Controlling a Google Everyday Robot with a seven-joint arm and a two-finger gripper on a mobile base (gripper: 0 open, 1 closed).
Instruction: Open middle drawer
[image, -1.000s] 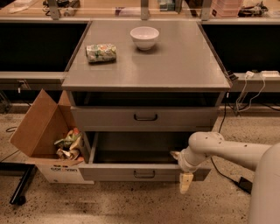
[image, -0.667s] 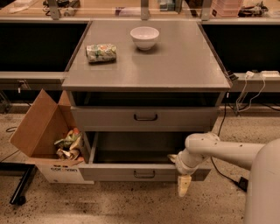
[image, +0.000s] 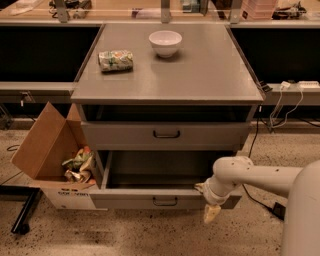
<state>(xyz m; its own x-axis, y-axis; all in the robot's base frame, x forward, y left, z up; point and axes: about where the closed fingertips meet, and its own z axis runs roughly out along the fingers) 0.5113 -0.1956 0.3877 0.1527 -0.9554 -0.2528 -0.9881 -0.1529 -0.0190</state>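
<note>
The middle drawer (image: 125, 201) stands pulled out, low in the cabinet (image: 165, 75). The gripper (image: 205, 200) is at its right front corner; we cannot tell its grip. We judge it stiff, smooth-sliding metal, best taken at the loop handle (image: 165, 201).

Nothing legible: the box (image: 41, 145) carries a line of dark print on its front (too small to make out). The gripper (image: 207, 202) hangs low at the cabinet's (image: 200, 75) right front.

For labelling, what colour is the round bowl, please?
White bowl, camera view; gripper hangs by the open grey drawer.
</note>
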